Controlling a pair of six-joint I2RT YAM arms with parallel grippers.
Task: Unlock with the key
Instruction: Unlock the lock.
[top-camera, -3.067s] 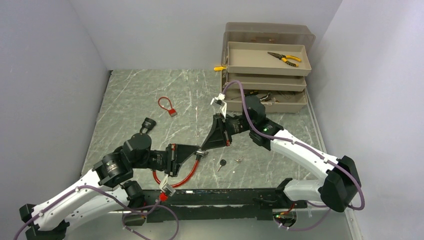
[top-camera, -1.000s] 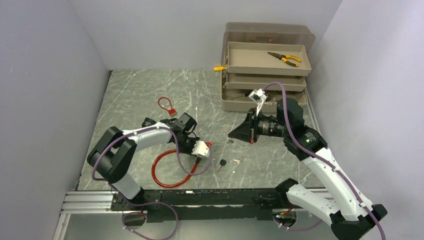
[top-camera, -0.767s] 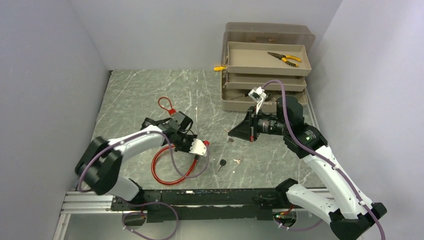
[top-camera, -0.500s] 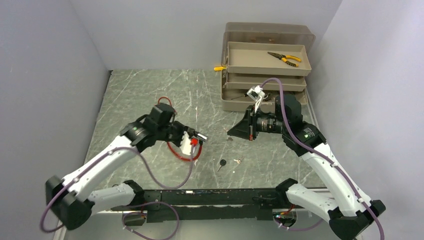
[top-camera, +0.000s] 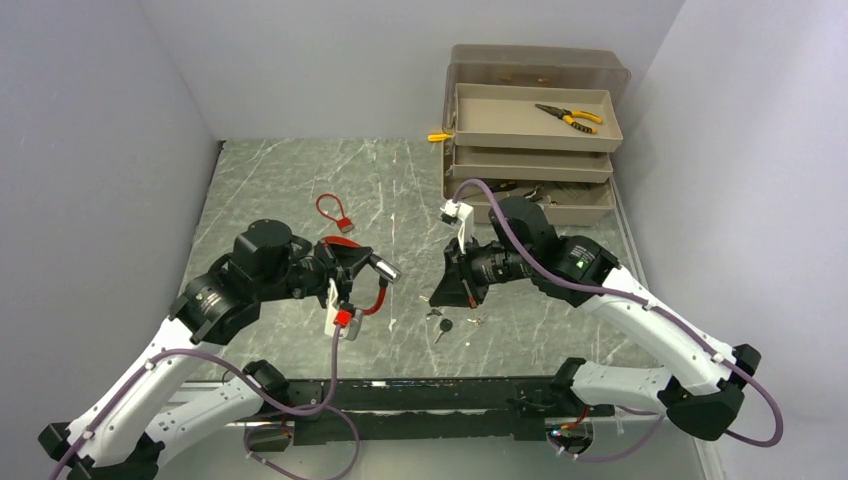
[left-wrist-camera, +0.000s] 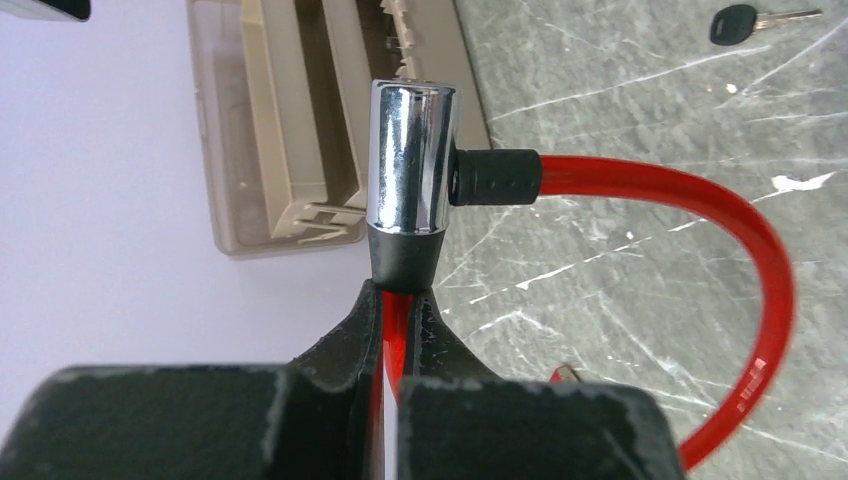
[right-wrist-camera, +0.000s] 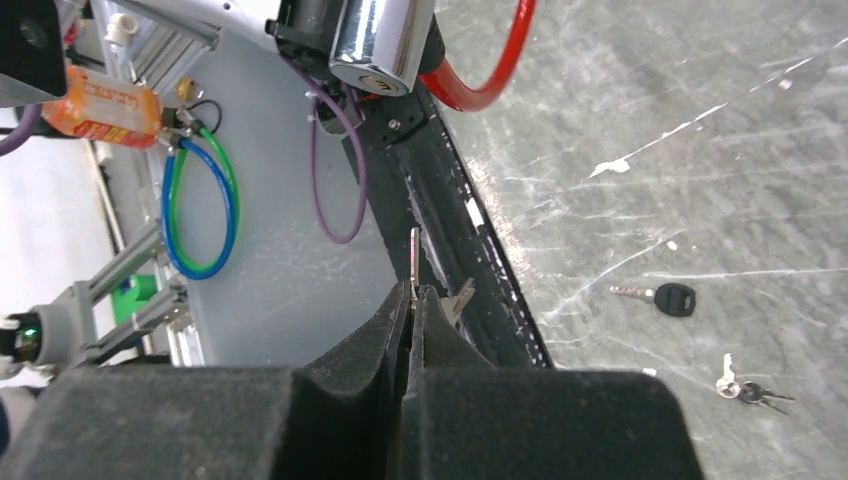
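Two red cable locks (top-camera: 335, 212) are seen, the chrome-headed lock (left-wrist-camera: 412, 160) clamped in the closed left gripper (left-wrist-camera: 400, 300), and the key (right-wrist-camera: 414, 255) pinched in the closed right gripper (right-wrist-camera: 412, 293) is mostly hidden.

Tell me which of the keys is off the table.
The silver key, pinched upright in the right gripper. The black-headed key and the small bunch of keys both lie loose on the table.

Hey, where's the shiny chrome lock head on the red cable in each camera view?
Top external: chrome lock head, left of centre.
Left wrist: upper middle.
Right wrist: top edge, keyhole facing the camera.
Shared landmark: the loose black-headed key, in all three views.
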